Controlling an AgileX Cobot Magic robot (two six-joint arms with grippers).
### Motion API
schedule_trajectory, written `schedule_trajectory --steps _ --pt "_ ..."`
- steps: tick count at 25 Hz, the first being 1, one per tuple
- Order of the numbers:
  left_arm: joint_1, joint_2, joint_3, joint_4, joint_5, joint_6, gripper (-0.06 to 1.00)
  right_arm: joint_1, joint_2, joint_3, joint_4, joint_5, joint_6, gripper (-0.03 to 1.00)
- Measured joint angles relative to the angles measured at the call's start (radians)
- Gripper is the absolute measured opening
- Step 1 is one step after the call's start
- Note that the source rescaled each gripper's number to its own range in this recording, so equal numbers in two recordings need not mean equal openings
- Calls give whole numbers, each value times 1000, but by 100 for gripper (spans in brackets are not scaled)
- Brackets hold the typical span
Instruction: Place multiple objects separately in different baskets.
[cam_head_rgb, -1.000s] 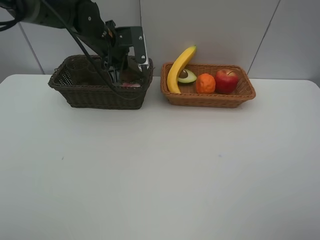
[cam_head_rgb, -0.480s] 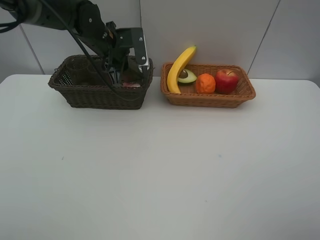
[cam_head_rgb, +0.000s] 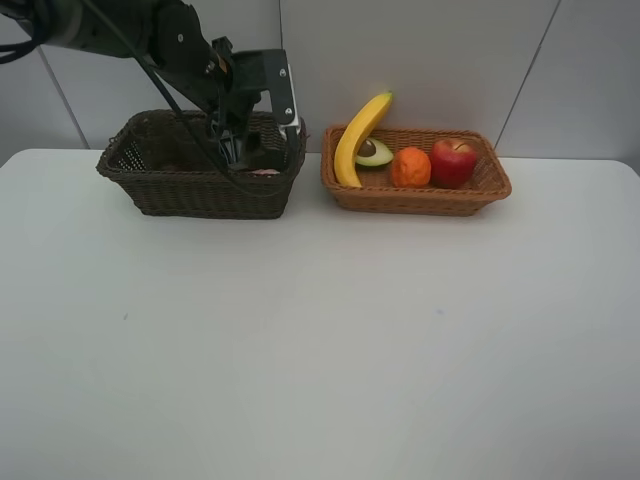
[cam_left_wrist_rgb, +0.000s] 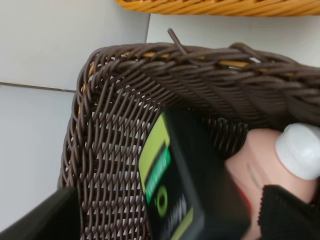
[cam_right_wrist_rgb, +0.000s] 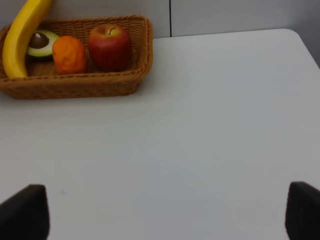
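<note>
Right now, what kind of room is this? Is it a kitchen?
Probably not a kitchen. It looks more like a robot test room: a bare white table against a plain grey panel wall, a black robot arm, and two baskets, one dark and one light, set out for sorting.

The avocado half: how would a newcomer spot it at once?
Find the light orange-brown basket at the right rear of the white table. The avocado half lies between the leaning banana and the orange. It alone is green, with a dark pit.

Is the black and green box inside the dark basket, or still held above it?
Inside: the black and green box lies within the dark basket beside the pink bottle.
</note>
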Motion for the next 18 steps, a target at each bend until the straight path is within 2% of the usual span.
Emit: schedule_trajectory --steps 15,18 --pt "-1 0 0 -2 -1 -1 100 0 0 0 0 0 0 100" --pt "-1 0 0 -12 -1 -32 100 0 0 0 0 0 0 100"
